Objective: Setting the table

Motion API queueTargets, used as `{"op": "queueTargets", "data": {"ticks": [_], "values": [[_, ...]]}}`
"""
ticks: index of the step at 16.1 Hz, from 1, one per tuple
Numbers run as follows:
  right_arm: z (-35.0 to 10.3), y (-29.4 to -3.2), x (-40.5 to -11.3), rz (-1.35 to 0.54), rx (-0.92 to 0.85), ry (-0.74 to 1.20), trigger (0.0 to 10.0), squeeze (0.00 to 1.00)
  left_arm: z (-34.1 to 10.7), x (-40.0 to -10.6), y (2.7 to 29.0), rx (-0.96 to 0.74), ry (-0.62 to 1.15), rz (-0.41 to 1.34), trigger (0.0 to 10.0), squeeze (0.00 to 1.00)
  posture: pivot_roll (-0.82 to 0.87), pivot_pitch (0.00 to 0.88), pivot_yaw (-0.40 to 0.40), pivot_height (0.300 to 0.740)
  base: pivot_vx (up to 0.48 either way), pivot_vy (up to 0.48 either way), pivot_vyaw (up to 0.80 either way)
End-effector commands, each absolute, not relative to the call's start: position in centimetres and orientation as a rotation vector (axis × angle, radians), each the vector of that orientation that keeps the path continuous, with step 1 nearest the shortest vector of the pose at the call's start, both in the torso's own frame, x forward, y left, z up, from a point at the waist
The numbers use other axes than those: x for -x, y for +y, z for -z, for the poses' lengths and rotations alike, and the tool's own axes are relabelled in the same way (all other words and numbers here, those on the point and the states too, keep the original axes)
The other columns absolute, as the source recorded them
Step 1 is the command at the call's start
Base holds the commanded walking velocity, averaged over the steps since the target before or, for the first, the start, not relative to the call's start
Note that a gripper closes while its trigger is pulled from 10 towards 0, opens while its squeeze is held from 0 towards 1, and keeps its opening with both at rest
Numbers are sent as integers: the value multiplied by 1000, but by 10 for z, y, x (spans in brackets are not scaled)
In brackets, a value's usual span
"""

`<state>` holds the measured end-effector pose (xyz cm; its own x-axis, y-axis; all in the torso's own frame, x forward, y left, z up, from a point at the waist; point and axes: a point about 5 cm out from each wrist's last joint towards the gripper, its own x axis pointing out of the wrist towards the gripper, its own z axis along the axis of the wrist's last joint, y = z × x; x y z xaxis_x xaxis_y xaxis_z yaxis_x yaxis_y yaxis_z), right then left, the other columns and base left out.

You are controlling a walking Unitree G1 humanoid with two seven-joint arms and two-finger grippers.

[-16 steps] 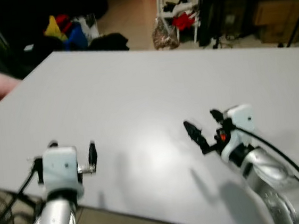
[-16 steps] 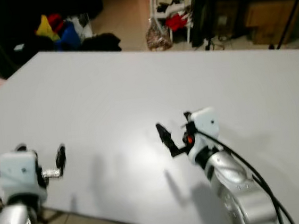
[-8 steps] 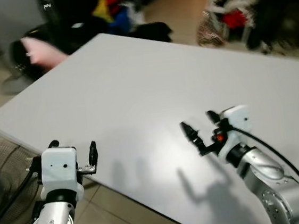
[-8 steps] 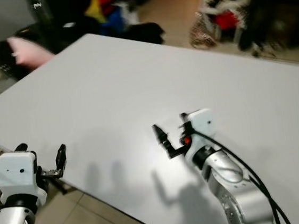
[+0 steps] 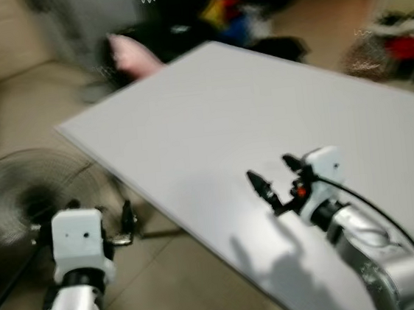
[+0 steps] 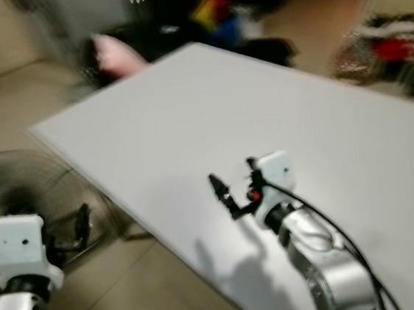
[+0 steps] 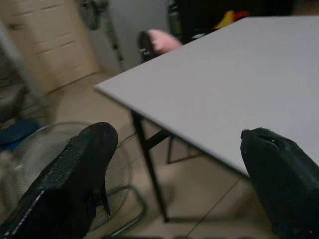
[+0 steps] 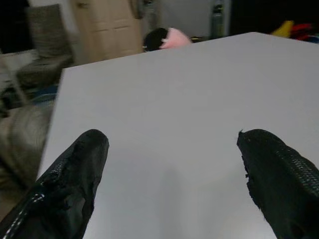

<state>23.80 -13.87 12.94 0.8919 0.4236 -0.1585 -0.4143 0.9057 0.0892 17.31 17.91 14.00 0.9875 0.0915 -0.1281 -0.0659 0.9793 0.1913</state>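
Observation:
A pale grey table (image 5: pixel 261 105) runs from its near left corner toward the far right, blurred in both eye views. My right gripper (image 5: pixel 274 174) hovers open over the tabletop near its front edge, holding nothing, and the right wrist view looks across the table (image 8: pixel 169 99) between its fingers (image 8: pixel 75 174). My left gripper (image 5: pixel 88 218) is open too and hangs off the table's left edge, above the floor. Between its two fingers (image 7: pixel 75 174), the table's corner and a dark leg (image 7: pixel 149 169) can be seen.
A round wire fan (image 5: pixel 19 197) stands on the tiled floor by my left arm. Beyond the table's far left corner lies something pink and black (image 5: pixel 131 50). Coloured clothes (image 5: pixel 225 11) are heaped further back. A beige door (image 7: pixel 55 45) is at the left.
The camera has swung to the left, so the table's corner, the floor and the fan have come into view. My left gripper now hangs beyond the table's edge. Both grippers stay open.

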Motion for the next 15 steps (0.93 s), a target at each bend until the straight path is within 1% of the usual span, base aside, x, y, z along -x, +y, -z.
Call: {"op": "queueTargets", "data": {"ticks": [1,6,15], "values": [[-132,-137,-239,-453,-67,162,10000,1000,-143,-173,182,-196,127,-92,10000,0,-22,0,37,740,0,0,800],[-130,-136,-241,-458,-72,165,10000,1000,-143,-171,180,-194,130,-92,10000,0,-12,0,23,740,0,0,800],[-129,-137,-238,-409,-130,159,10000,1000,-147,-174,181,-231,118,-40,10000,0,-20,0,47,740,0,276,800]]}}
